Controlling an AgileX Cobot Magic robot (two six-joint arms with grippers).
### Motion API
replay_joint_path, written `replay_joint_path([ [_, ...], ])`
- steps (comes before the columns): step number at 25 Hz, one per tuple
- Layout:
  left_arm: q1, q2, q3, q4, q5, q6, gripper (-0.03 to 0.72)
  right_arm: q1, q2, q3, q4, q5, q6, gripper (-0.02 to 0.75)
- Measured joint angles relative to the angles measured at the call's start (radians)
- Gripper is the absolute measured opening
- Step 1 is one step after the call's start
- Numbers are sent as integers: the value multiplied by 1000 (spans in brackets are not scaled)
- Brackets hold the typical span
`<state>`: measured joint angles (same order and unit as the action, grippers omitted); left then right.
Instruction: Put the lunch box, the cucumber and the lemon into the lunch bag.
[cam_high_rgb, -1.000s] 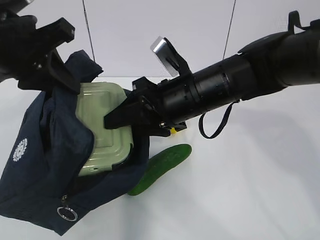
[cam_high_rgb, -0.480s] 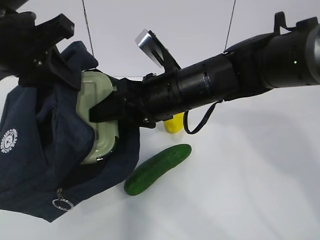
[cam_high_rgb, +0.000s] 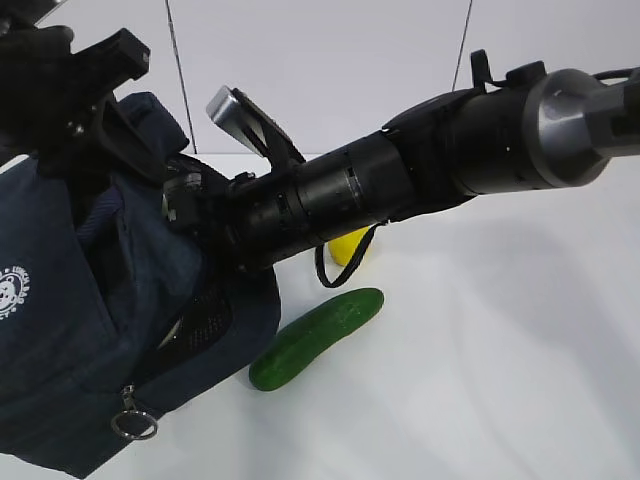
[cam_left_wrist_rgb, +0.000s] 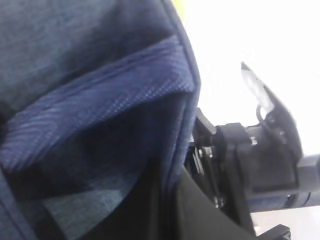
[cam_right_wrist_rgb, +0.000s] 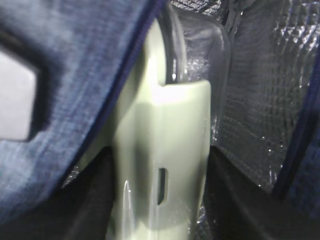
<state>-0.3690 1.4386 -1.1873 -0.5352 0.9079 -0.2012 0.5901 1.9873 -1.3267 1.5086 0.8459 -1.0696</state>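
Note:
The navy lunch bag (cam_high_rgb: 90, 300) lies on its side at the left, mouth facing right. My left gripper (cam_high_rgb: 135, 150) is shut on the fabric of its upper rim (cam_left_wrist_rgb: 177, 115). My right arm (cam_high_rgb: 340, 195) reaches into the mouth, so its fingers are hidden in the exterior view. In the right wrist view my right gripper (cam_right_wrist_rgb: 160, 200) is shut on the pale green lunch box (cam_right_wrist_rgb: 167, 125), inside the silver foil lining (cam_right_wrist_rgb: 255, 100). The cucumber (cam_high_rgb: 315, 338) lies on the table just right of the bag. The lemon (cam_high_rgb: 347, 247) sits behind it, partly covered by the arm's cable.
A metal zipper ring (cam_high_rgb: 133, 425) hangs at the bag's lower front corner. The white table (cam_high_rgb: 500, 380) stretches to the right of the cucumber. A white wall with two thin dark lines stands behind.
My right arm has pushed left, deeper into the bag. The lunch box went from sticking out of the mouth to hidden inside. The lemon was already in sight.

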Motion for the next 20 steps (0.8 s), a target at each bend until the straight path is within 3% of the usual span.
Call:
replay_joint_path([
  [12, 0, 0, 0, 8, 12, 2, -6, 0, 1, -4, -5, 45, -85, 392],
  [15, 0, 0, 0, 21, 26, 2, -6, 0, 2, -4, -9, 75, -96, 428],
  [20, 0, 0, 0, 148, 98, -1, -7, 0, 2, -10, -24, 136, -108, 456],
])
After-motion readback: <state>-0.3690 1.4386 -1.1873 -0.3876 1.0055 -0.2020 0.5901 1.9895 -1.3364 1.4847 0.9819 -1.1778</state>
